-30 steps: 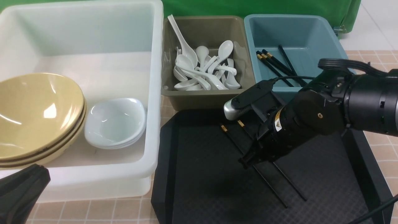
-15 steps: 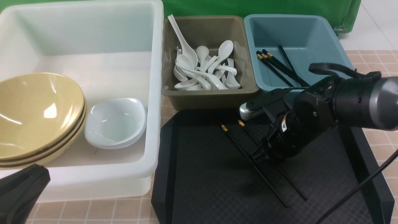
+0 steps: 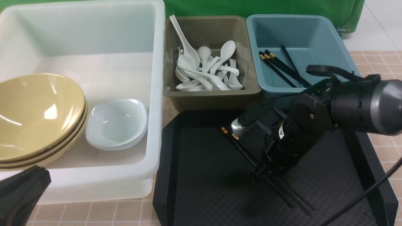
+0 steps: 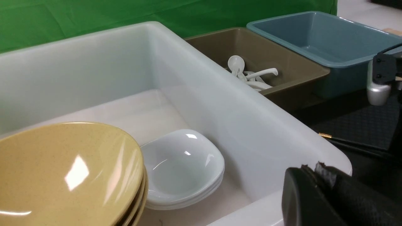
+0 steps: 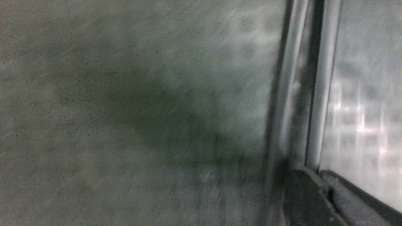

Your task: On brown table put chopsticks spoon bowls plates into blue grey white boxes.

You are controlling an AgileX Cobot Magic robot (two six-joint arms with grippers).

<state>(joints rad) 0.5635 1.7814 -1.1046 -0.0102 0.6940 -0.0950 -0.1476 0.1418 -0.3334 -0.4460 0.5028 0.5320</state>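
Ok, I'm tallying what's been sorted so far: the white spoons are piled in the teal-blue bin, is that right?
Not quite. The white spoons are piled in the olive-grey bin, not the teal-blue bin, which holds only black chopsticks. The front view shows this clearly.
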